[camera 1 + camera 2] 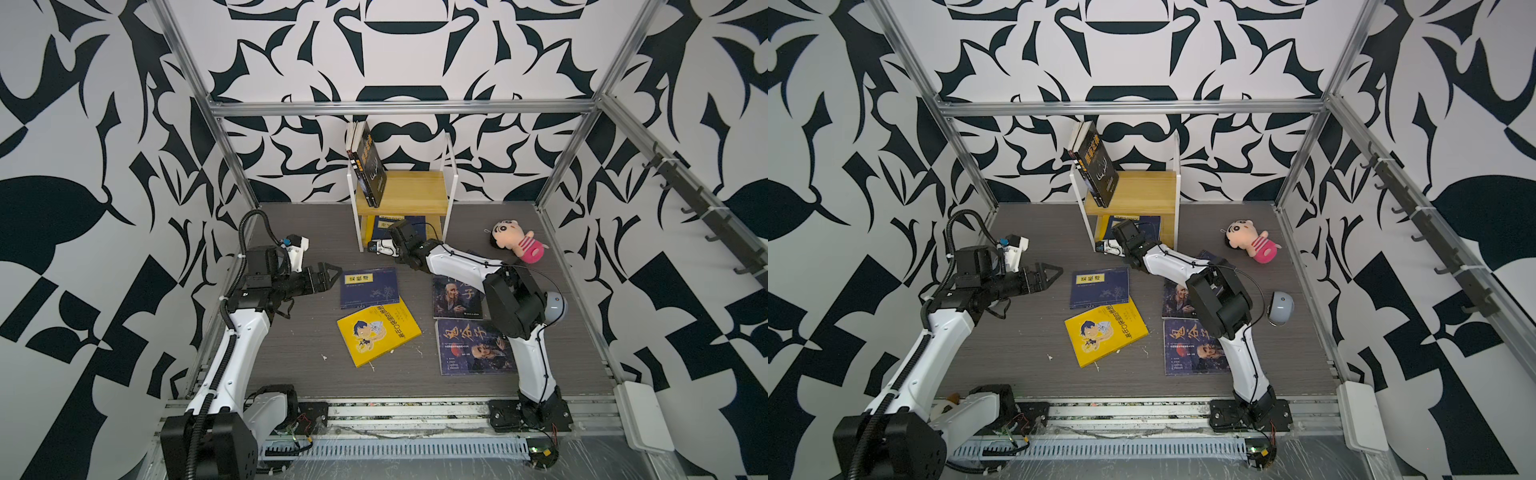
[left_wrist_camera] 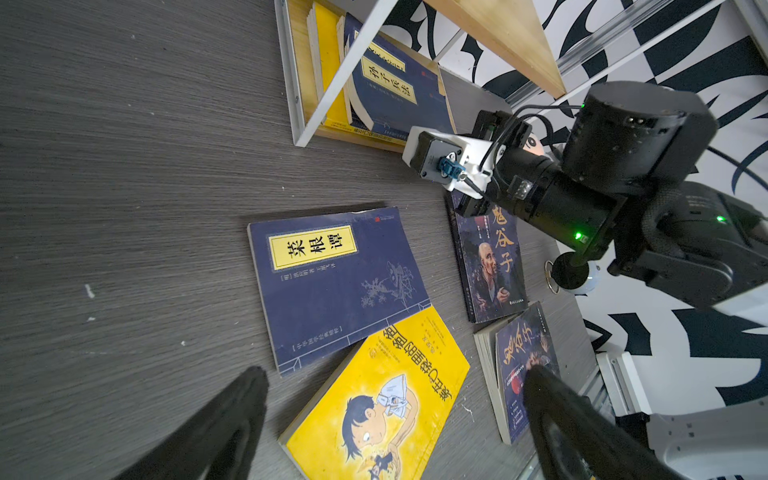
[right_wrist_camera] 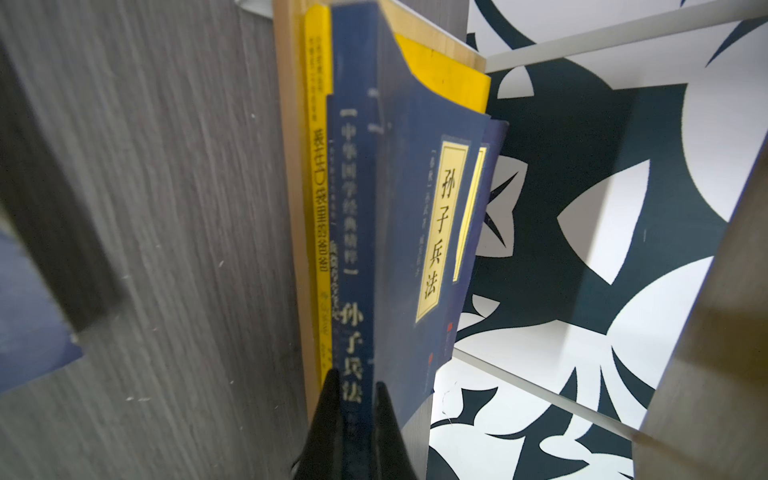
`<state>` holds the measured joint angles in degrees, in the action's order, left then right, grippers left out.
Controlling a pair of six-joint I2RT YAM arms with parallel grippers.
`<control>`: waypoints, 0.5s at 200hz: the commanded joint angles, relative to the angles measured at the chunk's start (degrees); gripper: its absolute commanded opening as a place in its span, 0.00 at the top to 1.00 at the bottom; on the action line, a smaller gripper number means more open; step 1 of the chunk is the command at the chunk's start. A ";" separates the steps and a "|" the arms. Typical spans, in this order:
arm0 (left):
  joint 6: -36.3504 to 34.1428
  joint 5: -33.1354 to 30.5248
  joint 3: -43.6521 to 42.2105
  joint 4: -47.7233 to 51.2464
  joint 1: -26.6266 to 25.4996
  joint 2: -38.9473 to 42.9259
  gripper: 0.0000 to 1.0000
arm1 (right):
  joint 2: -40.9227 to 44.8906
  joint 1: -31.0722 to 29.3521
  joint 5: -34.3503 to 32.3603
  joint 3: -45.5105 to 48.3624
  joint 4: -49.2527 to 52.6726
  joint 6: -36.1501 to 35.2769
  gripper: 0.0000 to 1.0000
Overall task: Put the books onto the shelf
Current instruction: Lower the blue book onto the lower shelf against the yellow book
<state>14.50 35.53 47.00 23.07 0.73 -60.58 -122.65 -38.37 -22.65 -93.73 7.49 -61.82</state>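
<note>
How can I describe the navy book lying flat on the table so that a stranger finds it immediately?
Find the small wooden shelf at the back of the grey table. Just in front of it, books lie flat; the navy book is the one nearest the open left gripper. Only it has a plain navy cover with a yellow title label; its neighbours show faces.

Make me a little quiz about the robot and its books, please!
1. True or false: the left claw is holding a book.
2. Where do the black books stand? A) on the top board of the shelf B) on the table C) on the bottom board
3. What colour is the labelled book that the right claw pinches?

Key: 1 false, it is open and empty; 2 A; 3 navy.
</note>
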 commanded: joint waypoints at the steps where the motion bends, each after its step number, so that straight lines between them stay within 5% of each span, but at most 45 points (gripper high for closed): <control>1: -1.05 0.24 0.80 0.49 -0.26 0.48 0.01 | 0.25 0.83 1.90 -3.25 -0.19 -0.59 1.00; 33: -1.22 0.15 0.62 0.46 -0.53 0.63 0.00 | -0.51 1.19 2.96 -4.25 1.63 -1.10 1.00; 56: -1.66 0.03 0.79 0.84 -0.52 0.48 0.01 | 0.03 1.15 5.62 -5.21 7.24 -0.16 0.73; 100: -1.23 0.86 0.54 0.28 -0.88 0.49 0.01 | 1.05 1.45 9.27 -7.13 14.14 3.44 0.47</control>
<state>13.65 35.55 47.00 23.05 0.12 -60.58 -123.59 -37.21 -16.51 -97.36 17.02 -61.36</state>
